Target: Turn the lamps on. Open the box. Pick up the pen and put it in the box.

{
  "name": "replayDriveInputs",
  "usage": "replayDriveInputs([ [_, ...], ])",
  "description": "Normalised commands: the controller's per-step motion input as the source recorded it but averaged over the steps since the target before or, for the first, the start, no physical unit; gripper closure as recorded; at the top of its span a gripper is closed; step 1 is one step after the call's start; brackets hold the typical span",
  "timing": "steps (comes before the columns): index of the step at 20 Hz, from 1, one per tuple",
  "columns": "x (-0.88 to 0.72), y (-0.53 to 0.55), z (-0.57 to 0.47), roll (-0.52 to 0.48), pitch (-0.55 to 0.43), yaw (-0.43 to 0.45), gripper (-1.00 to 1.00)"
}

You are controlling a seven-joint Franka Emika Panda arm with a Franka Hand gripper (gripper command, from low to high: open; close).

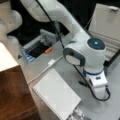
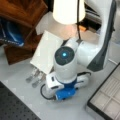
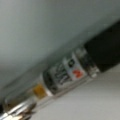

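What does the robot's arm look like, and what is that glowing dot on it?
The arm is glossy white with fat rounded joints and dark grey side panels. One round black cap has a small glowing blue light in its middle. Below it runs a blue ring, and a black cable trails along the arm and loops by the wrist. The hand itself does not show clearly.

Glossy plastic arm (image 1: 85, 50); matt grey table (image 1: 65, 70).
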Motion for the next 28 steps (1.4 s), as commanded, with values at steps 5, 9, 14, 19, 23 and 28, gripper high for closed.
replayDriveInputs([
  [5, -0.11, 0.12, -0.05, -0.042, 0.089, -0.153, -1.00],
  [9, -0.17, 0.13, -0.07, -0.015, 0.081, -0.142, 1.00],
  [14, -0.20, 0.10, -0.12, -0.025, 0.042, -0.125, 1.00],
  [19, -0.24, 0.07, -0.13, -0.042, 0.031, -0.102, 1.00],
  [23, -0.25, 0.07, -0.13, -0.057, 0.028, -0.101, 1.00],
  [28, -0.25, 0.10, -0.12, -0.079, 0.027, -0.102, 1.00],
])
